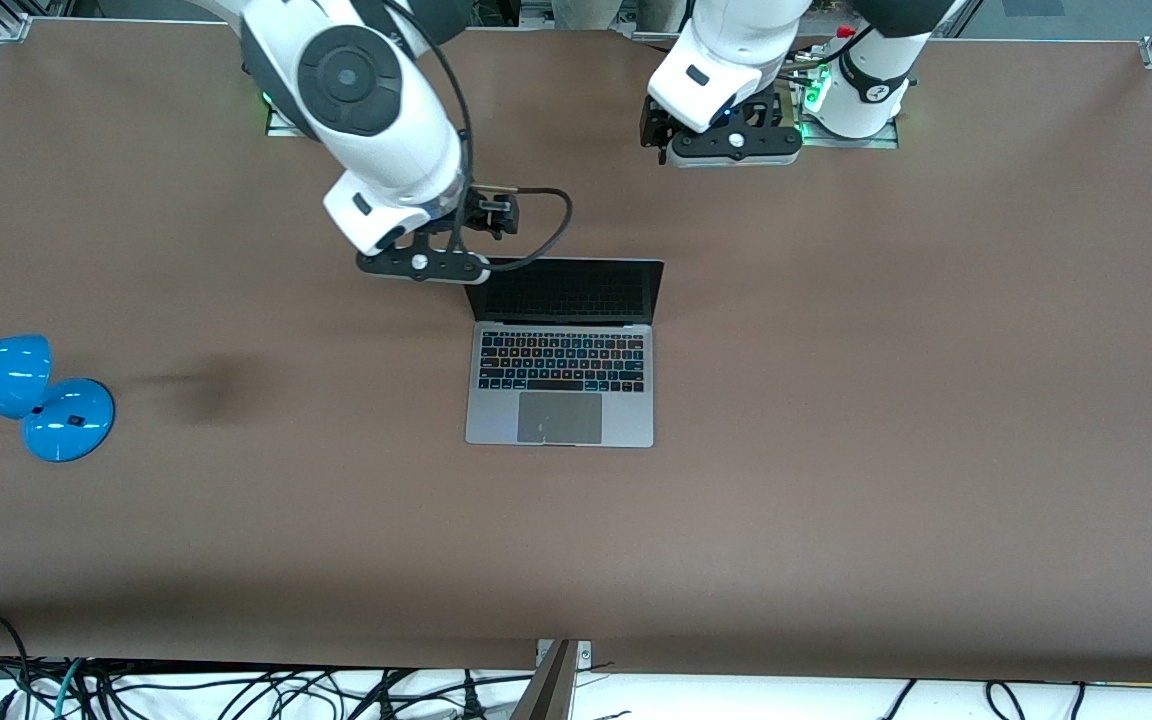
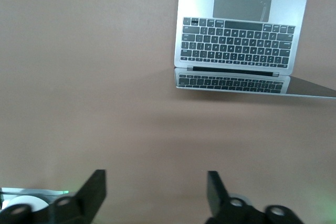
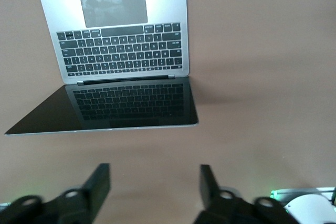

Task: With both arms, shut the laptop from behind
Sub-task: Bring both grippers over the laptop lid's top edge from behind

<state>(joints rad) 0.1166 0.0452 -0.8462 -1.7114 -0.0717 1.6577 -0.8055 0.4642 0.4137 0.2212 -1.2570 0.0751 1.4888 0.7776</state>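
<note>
The silver-grey laptop (image 1: pixel 561 355) lies open in the middle of the table, its dark screen tilted back toward the arms' bases. It also shows in the left wrist view (image 2: pixel 239 40) and the right wrist view (image 3: pixel 123 51). My right gripper (image 1: pixel 423 264) is open and empty, up in the air beside the screen's top corner at the right arm's end. My left gripper (image 1: pixel 731 145) is open and empty, over bare table near the left arm's base. In the wrist views both pairs of fingers (image 2: pixel 94 187) (image 3: pixel 100 182) stand wide apart over brown table.
A blue desk lamp (image 1: pixel 26 395) lies at the right arm's end of the table. A black cable (image 1: pixel 546 225) loops from the right wrist over the table by the screen. Cables hang along the table's front edge (image 1: pixel 576 665).
</note>
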